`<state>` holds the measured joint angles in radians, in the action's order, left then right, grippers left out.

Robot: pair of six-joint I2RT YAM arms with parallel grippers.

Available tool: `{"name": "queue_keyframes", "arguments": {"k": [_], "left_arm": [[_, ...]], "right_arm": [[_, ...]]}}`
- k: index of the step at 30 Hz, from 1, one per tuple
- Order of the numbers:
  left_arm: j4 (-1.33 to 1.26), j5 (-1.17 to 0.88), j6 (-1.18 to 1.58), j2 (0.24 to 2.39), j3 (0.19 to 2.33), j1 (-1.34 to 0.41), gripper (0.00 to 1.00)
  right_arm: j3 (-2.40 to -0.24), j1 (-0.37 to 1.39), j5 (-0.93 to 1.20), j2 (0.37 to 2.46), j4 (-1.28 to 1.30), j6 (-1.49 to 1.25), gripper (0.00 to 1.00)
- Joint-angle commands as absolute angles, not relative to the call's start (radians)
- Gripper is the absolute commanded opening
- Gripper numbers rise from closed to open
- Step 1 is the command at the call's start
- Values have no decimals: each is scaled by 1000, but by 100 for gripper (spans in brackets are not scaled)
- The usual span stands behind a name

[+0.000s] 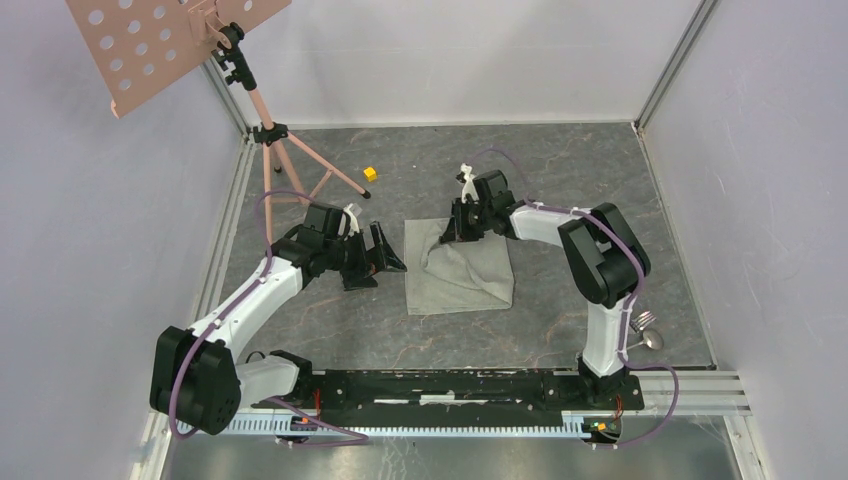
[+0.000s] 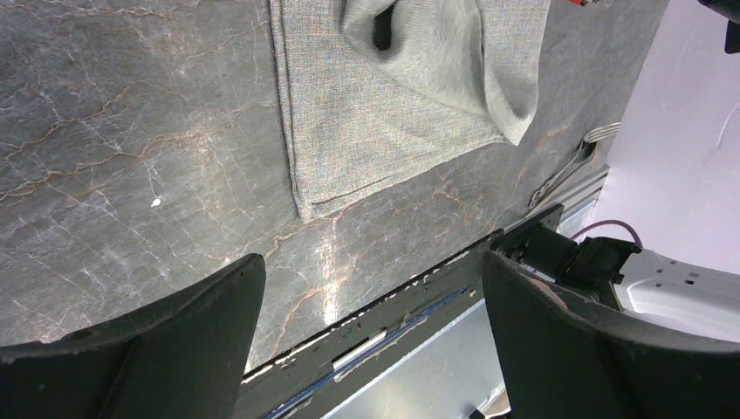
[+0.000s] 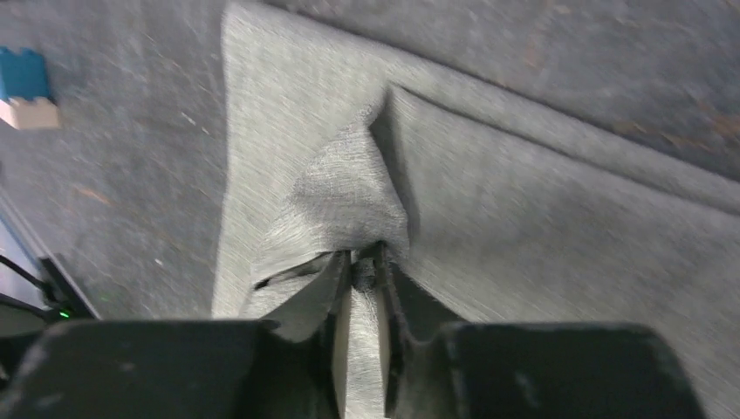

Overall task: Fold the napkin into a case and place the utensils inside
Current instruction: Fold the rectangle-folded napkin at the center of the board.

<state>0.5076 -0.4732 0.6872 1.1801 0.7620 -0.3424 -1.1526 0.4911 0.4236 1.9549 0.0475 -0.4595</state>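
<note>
The pale grey-green napkin [image 1: 460, 270] lies in the middle of the table, its far edge bunched and lifted. My right gripper [image 1: 455, 228] is shut on that far part; in the right wrist view the cloth [image 3: 349, 192] is pinched between the fingertips [image 3: 365, 262]. My left gripper [image 1: 385, 255] is open and empty, just left of the napkin, which also shows in the left wrist view [image 2: 375, 113]. Silver utensils, a fork and a spoon [image 1: 648, 330], lie at the near right by the right arm's base; the fork shows in the left wrist view [image 2: 572, 166].
A small yellow cube [image 1: 369, 173] sits on the far table. A blue and white block [image 3: 26, 87] lies left of the napkin in the right wrist view. A pink music stand [image 1: 265, 135] stands at the far left corner. White walls enclose the table.
</note>
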Motion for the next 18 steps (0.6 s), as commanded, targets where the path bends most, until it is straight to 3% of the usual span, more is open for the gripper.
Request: {"name": "queue_keyframes", "arguments": {"k": [1,4,8,12,18], "left_arm": [[506,-474,691,1172,793,-337,100],[510,-466,698,1163,789,-336,100],[538,-453,703,1131,785,-337,100],[579,-423,694,1082,791,-337,100],[556,-452,708,1082,784,-339,100]], "right_arm": [[-1225,561,459,1988,-190,-645,13],[-1206,622,420,2012,-396,-824,17],[-1238,664,430,2057,-521,-924,48],[-1229,661,362,1918,-230,-665,73],[-1060,541,397,1704,36,-334,86]]}}
